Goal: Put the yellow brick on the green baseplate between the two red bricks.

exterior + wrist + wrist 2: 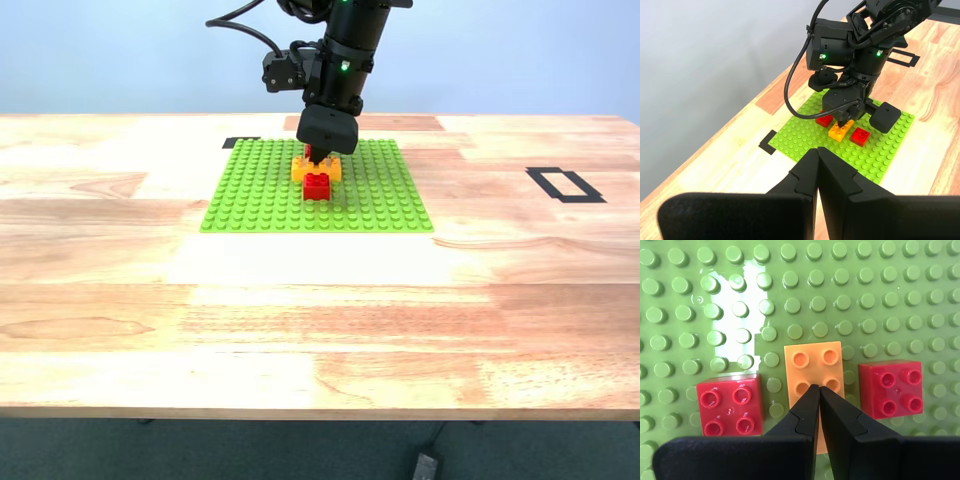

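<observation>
On the baseplate: the small yellow-orange rectangular studded plastic brick [813,372] sits on the large flat lime-green studded plastic baseplate [850,300], directly under the tips of my second gripper [818,388].
Brick look: glossy orange-yellow, with four round studs showing beyond the fingertips; the remainder of it is hidden behind the black fingers [800,415].
Brick axis: its long axis runs along my second gripper's reach, crosswise to the line joining the two small bright red square studded plastic bricks [730,405] [891,388].
Neighbours: one red brick lies to each side of the gripper tips, each separated from the yellow brick by a narrow strip of green studs.
Second gripper: its fingers are pressed together at the tips, over the brick's top; I cannot tell whether they touch it.
First gripper: my first gripper [818,152] hangs well back from the baseplate [890,150], fingers pressed together, nothing between them.
Exterior view only: the far red brick [308,152] is mostly hidden behind my second gripper; the near one [317,186] shows whole.
First wrist view only: all three bricks in a row beneath the second arm [860,55].
</observation>
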{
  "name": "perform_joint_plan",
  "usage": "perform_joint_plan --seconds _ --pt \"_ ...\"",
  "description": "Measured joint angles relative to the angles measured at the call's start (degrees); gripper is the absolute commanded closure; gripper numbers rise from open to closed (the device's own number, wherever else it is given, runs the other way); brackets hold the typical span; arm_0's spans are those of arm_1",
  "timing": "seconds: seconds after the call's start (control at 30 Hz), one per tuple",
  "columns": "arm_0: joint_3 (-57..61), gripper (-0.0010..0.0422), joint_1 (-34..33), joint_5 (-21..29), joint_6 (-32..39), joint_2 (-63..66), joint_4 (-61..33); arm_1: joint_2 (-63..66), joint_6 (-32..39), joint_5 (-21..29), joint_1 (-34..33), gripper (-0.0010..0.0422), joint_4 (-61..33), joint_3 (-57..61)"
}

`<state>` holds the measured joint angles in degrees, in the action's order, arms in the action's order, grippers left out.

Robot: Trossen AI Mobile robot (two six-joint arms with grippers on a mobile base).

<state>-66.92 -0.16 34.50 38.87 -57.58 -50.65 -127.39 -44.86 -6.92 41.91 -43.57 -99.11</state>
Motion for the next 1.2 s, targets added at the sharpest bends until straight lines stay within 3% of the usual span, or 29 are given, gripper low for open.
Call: perform_joint_plan --seconds 0.3,0.5,0.67,0.83,1.03,1.2 --pt "0.0 0.0412 -0.02 0.0 -0.02 0.04 0.02 12.5 1.29 -0.28 -1.36 0.0403 0.46 -0.07" --pt "0.0 0.0412 0.0 -1.46 -0.07 0.17 1.64 21.14 5.18 0.26 -7.5 0.0405 -1.07 0.26" --pt "0.22 0.0413 0.07 -2.91 -4.83 0.83 10.54 32.5 8.72 -0.5 -15.13 0.0405 3.65 6.51" --pt "6.69 0.0413 0.28 -4.9 -11.15 3.65 26.29 48.68 14.71 -0.2 -23.08 0.0405 16.7 21.31" --pt "20.37 0.0412 0.46 -19.45 -16.81 9.25 44.63 66.95 23.69 0.04 -32.13 0.0405 40.41 45.16" --pt "33.05 0.0413 0.46 -20.13 -26.1 14.67 60.19 79.3 35.76 -0.22 -38.14 0.0405 56.0 62.69"
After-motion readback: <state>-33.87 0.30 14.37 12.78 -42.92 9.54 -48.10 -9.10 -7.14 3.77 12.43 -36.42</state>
